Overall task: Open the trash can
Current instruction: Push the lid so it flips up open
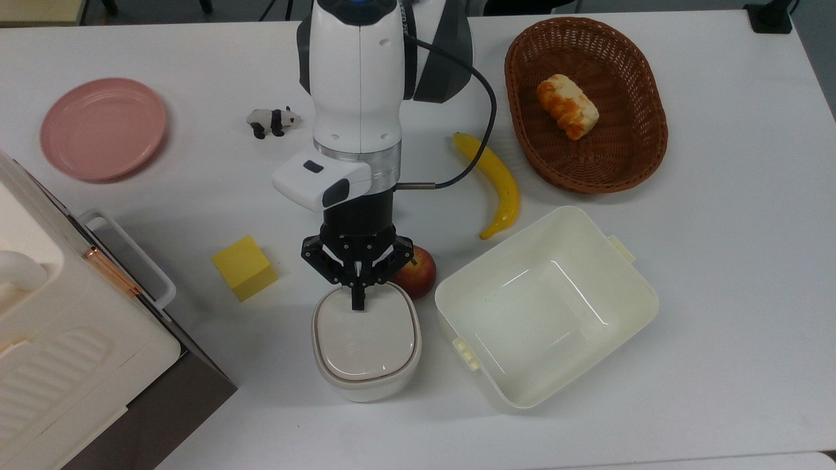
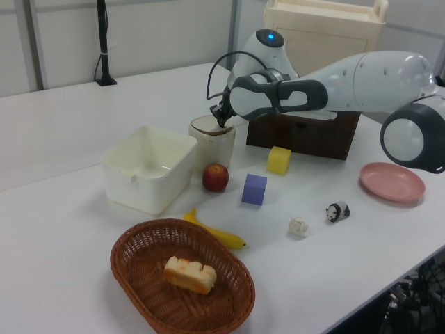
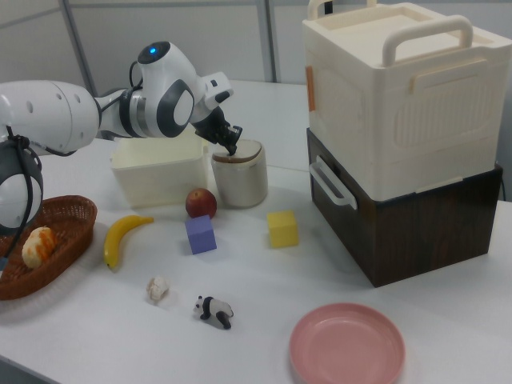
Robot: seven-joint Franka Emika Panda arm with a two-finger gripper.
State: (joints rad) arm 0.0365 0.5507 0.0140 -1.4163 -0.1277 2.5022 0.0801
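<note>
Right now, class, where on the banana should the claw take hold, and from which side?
Grip the banana at mid-length from straight above, claw closing across its narrow width: it lies flat, with bare table on both long sides.

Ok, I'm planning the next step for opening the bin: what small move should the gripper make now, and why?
Probably lift straight up a little. The shut gripper has its tip at the edge of the lid of the bin, and the left view shows a dark gap under the lid, so it seems unlatched and needs room to swing.
</note>
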